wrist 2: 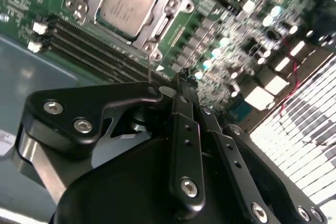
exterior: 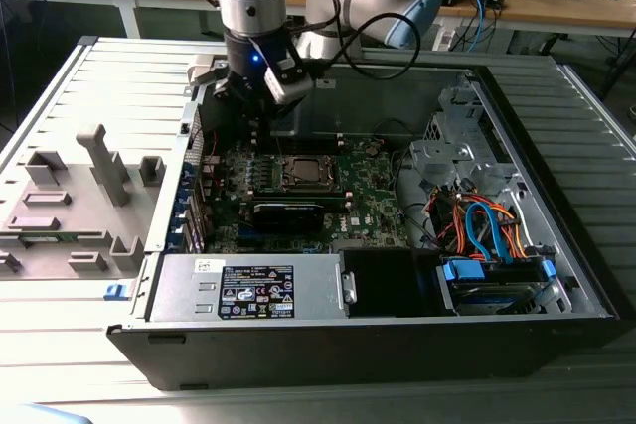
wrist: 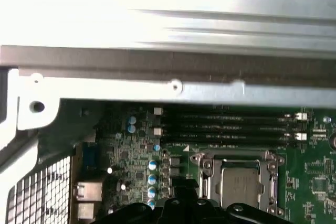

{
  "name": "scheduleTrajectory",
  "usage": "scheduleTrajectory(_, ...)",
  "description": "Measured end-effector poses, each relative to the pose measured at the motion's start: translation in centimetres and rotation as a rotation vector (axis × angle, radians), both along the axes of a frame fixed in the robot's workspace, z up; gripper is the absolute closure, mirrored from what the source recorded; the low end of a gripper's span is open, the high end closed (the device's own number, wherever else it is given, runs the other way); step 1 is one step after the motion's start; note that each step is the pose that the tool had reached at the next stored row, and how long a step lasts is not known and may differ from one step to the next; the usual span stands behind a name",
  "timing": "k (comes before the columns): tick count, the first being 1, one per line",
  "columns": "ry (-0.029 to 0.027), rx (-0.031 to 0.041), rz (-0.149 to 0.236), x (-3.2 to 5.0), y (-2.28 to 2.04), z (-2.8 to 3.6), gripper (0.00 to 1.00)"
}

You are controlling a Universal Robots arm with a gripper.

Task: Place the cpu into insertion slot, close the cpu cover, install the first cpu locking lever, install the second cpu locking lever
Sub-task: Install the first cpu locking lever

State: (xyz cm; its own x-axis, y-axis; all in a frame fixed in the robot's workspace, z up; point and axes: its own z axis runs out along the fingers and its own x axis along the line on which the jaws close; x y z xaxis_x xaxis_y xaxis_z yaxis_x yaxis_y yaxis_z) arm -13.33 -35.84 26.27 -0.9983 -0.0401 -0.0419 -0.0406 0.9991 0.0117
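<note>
The cpu (wrist 2: 126, 3) lies flat in the insertion slot (exterior: 303, 172) on the green board, its silvery top facing up, and appears again in the first wrist view (wrist: 239, 184). The cpu cover (wrist 2: 167, 4) is a silver frame lying down around the chip's edges (wrist: 236, 157). I cannot make out how the locking levers stand. My gripper (exterior: 258, 118) hangs above the board near the case's back wall, toward the exterior view's left of the slot. Its black fingers (wrist 2: 184, 108) meet at the tips (wrist 2: 182, 74) with nothing between them.
Memory slots (wrist: 231, 124) run between the socket and the case's metal wall (wrist: 157, 72). A black block (exterior: 288, 213) sits in front of the socket. The power supply (exterior: 248, 290) and a drive cage with cables (exterior: 487, 235) fill the case's front. A grey fixture tray (exterior: 79, 196) stands outside.
</note>
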Motion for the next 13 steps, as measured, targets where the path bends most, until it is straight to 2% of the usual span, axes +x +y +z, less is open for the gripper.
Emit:
scheduleTrajectory(1, 0.0000, 0.0001, 0.000, -0.02, 0.32, 0.00, 0.89)
scheduleTrajectory(3, 0.0001, 0.0000, 0.000, -0.05, 0.69, 0.01, 0.89)
scheduleTrajectory(7, 0.0001, 0.0028, 0.000, -0.04, 1.08, 0.00, 0.89)
scheduleTrajectory(9, 0.0003, 0.0029, 0.000, 0.08, 1.09, -0.01, 0.89)
scheduleTrajectory(13, 0.0072, 0.0029, 0.000, 1.30, 1.09, -0.01, 0.89)
